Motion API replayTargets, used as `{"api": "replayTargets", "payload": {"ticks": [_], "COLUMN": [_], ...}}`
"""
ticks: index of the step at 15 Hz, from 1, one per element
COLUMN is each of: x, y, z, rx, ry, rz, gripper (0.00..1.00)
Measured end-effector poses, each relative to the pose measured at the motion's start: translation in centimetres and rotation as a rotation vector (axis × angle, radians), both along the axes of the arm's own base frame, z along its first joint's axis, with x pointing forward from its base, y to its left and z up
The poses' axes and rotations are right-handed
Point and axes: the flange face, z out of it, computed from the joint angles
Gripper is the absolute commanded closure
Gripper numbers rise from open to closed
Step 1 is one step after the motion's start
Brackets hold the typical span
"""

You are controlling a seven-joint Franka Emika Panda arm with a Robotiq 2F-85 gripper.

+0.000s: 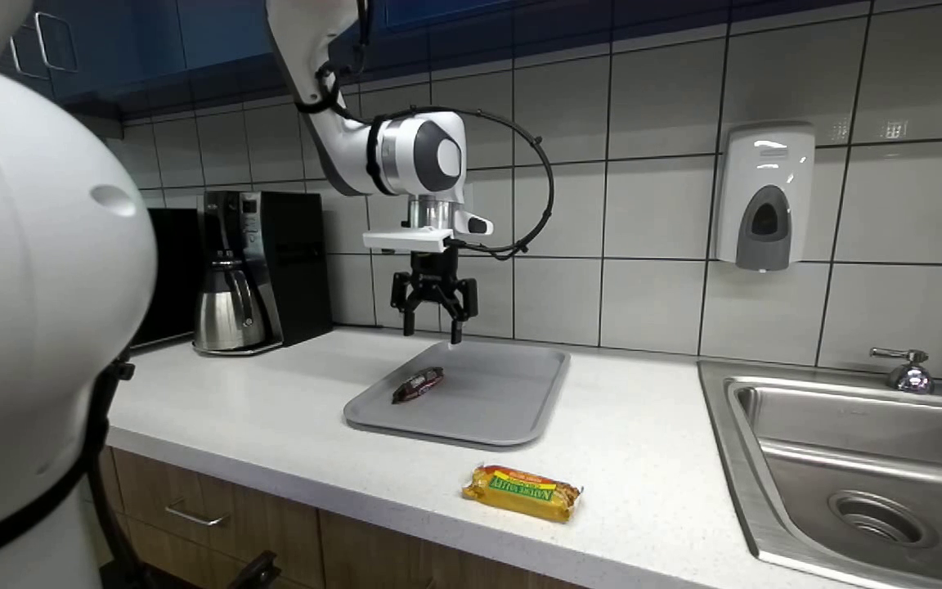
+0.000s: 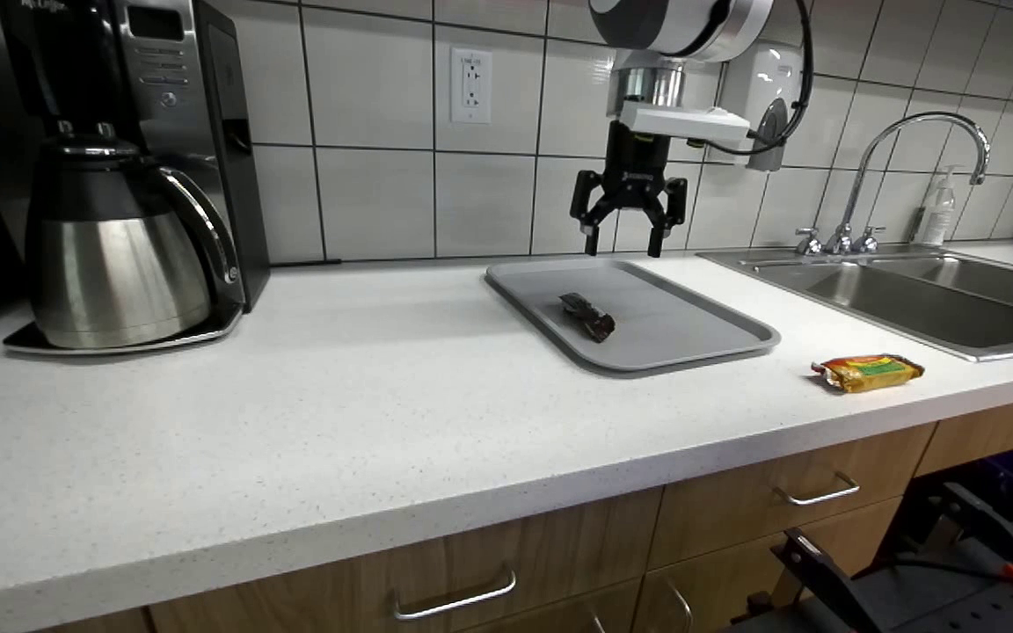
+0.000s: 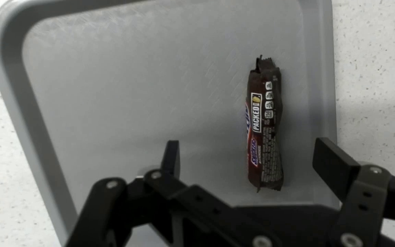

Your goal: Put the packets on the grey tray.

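A dark brown Snickers packet (image 1: 418, 384) lies on the grey tray (image 1: 504, 409), seen in both exterior views (image 2: 588, 318). It also shows in the wrist view (image 3: 265, 127), near one side rim of the tray. A yellow Nature Valley packet (image 1: 522, 492) lies on the white counter in front of the tray; it shows in both exterior views (image 2: 869, 373) but not in the wrist view. My gripper (image 1: 432, 334) is open and empty, pointing down above the tray (image 2: 674, 343). In the wrist view the brown packet lies between the spread fingers, below them and untouched.
A steel sink (image 1: 863, 466) is beside the tray on the counter (image 2: 339, 422). A coffee maker with a steel carafe (image 2: 120, 264) stands at the opposite end. A tiled wall (image 1: 561, 294) with a soap dispenser (image 1: 768, 196) runs behind. The yellow packet lies near the counter's front edge.
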Motion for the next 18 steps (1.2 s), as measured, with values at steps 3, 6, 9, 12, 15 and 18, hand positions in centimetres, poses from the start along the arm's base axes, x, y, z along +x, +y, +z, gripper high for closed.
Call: {"api": "replayTargets", "payload": {"ticks": [3, 6, 9, 12, 15, 18], "x": [-1.4, -3.3, -5.5, -7.9, -10.2, -12.3], "y": [-2.0, -3.7, -4.7, -4.9, -5.0, -5.6], "z": [0.5, 1.2, 1.9, 2.4, 2.7, 2.6], "rx": [-0.004, -0.008, -0.010, -0.012, -0.016, -0.021], "ry": [0.003, 0.005, 0.007, 0.009, 0.015, 0.018], "rz": [-0.035, -0.091, -0.165, -0.238, -0.316, -0.402], "gripper": [0.00, 0.00, 0.00, 0.00, 0.00, 0.00]}}
